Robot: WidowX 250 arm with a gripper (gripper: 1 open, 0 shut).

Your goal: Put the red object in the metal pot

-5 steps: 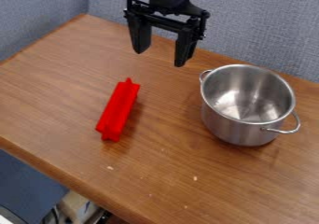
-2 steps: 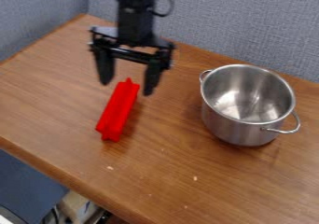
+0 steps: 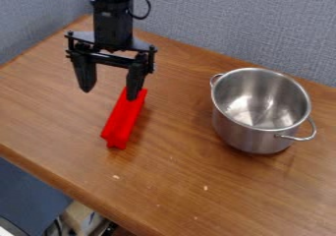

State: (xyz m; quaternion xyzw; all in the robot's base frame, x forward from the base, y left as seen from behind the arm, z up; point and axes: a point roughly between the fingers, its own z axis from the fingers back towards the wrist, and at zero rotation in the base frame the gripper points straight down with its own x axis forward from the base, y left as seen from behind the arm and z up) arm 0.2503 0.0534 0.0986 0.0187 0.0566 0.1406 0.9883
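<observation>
The red object (image 3: 122,120) is a long ridged block lying on the wooden table (image 3: 184,171), left of centre, with its far end pointing up and to the right. My gripper (image 3: 110,87) hangs open just above that far end, one finger (image 3: 84,78) to the left of the block and the other finger over its upper tip. Nothing is held between them. The metal pot (image 3: 260,110) stands upright and empty on the right side of the table, well apart from the block and the gripper.
The table's front edge runs diagonally from the left side to the bottom right. A grey-blue wall (image 3: 262,24) rises behind the table. Some clutter shows on the floor below the front edge.
The open gripper has moved left and down from above the table's back to just over the red block's far end. Block and pot have not moved.
</observation>
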